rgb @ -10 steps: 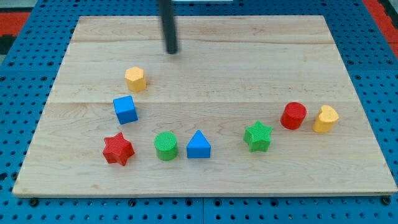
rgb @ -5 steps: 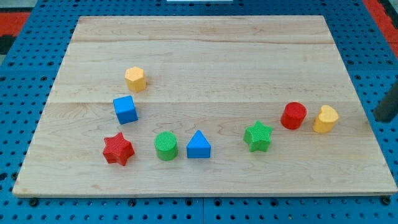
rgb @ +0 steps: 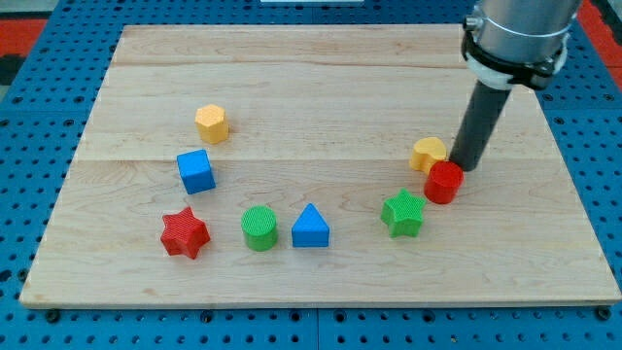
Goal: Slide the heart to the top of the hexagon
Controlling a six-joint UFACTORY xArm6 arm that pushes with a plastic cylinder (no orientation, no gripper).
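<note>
yellow heart (rgb: 428,154), yellow hexagon (rgb: 211,122), red cylinder (rgb: 444,182), pale wooden board (rgb: 321,87).

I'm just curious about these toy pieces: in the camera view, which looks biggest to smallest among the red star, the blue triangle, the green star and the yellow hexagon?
1. Red star-shaped block and green star-shaped block: too alike to rank.
2. Blue triangular block, slightly smaller.
3. Yellow hexagonal block, smallest, though it lies farther up the view, so distance may shrink it.

No text, label, brand, number or sign can be read anywhere: the blocks, the wooden board (rgb: 321,87) and the blue pegboard (rgb: 39,146) around it all carry no writing.
</note>
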